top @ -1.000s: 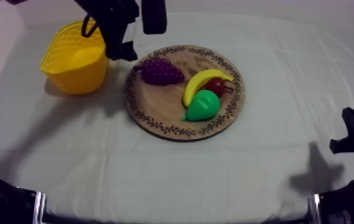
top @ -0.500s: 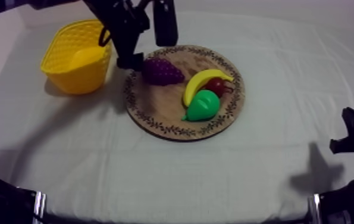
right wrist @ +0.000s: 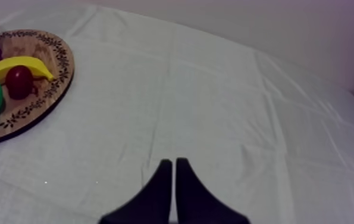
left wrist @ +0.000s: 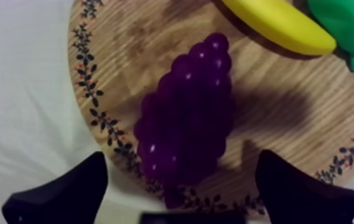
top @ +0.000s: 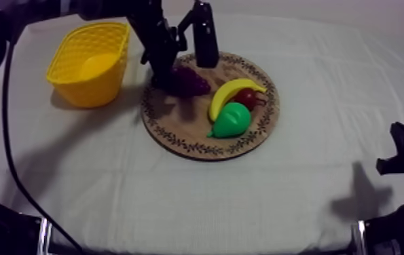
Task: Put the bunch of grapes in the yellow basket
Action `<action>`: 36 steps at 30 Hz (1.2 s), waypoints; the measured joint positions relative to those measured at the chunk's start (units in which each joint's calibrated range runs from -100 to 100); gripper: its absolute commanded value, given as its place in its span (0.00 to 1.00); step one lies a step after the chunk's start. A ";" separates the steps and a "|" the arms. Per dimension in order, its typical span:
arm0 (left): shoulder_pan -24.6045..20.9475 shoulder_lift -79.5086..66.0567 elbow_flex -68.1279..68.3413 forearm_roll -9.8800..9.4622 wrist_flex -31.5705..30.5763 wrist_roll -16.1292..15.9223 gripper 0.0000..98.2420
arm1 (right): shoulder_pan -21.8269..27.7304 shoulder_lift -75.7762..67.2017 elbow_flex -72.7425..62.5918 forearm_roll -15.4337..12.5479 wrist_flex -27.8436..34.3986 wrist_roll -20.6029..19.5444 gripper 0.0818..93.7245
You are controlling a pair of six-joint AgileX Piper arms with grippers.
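Banana [top: 235,93]: yellow, curved, lying slantwise, its lower end touching the pear [top: 231,121]. Pear: green, on its side, stalk pointing toward the near left. Small red fruit [top: 248,98]: dark red, tucked into the banana's inner curve (touching it, and just beside the pear's upper flank). The three fruits form one tight cluster. Counter [top: 177,197]: covered by a grey-white cloth marked with faint straight creases; a pale wall [right wrist: 262,24] rises beyond its edge.
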 measured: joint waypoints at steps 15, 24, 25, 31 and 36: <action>-0.49 10.66 -10.56 0.62 5.54 1.08 0.96 | 0.00 0.00 0.00 0.00 0.00 0.00 0.00; -0.65 11.79 -11.82 1.28 6.56 1.09 0.77 | 0.00 0.00 0.00 0.00 0.17 0.00 0.00; -0.65 11.79 -11.91 1.35 6.56 1.09 0.73 | 0.00 0.00 0.00 0.00 0.07 0.00 0.00; -0.65 11.97 -12.20 1.72 6.54 1.09 0.59 | 0.00 0.00 0.00 0.00 0.07 0.00 0.00; -0.65 11.97 -12.20 1.83 6.54 1.09 0.55 | 0.00 0.00 0.00 0.00 0.07 0.00 0.00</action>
